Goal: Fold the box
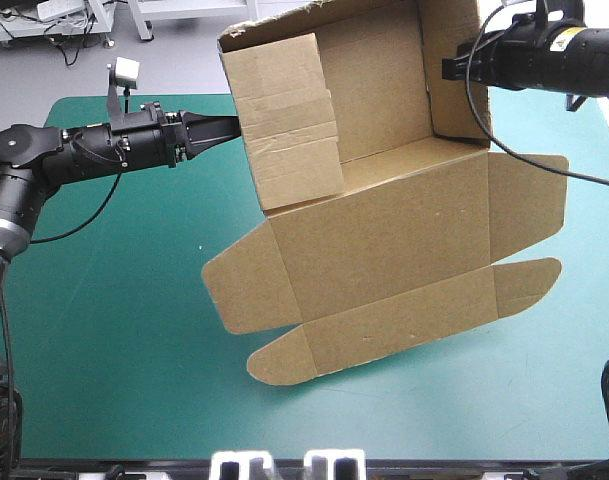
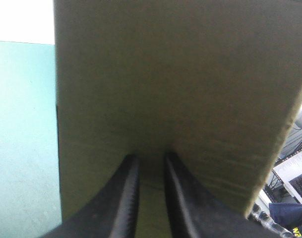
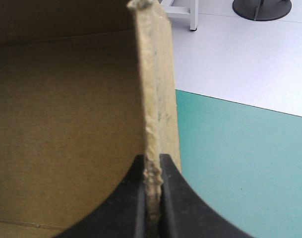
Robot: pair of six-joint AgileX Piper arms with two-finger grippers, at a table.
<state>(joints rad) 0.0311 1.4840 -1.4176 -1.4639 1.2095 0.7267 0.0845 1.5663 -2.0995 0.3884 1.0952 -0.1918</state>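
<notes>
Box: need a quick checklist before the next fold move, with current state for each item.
1. Right gripper shut on the box, at its right wall: ok.
2. Left gripper partly open at the left wall, board between the fingers: ok.
3. Both side walls raised: ok.
4. Lid open, its flaps spread out: ok.
5. Lid's lower edge clear of the table: cannot tell.
</notes>
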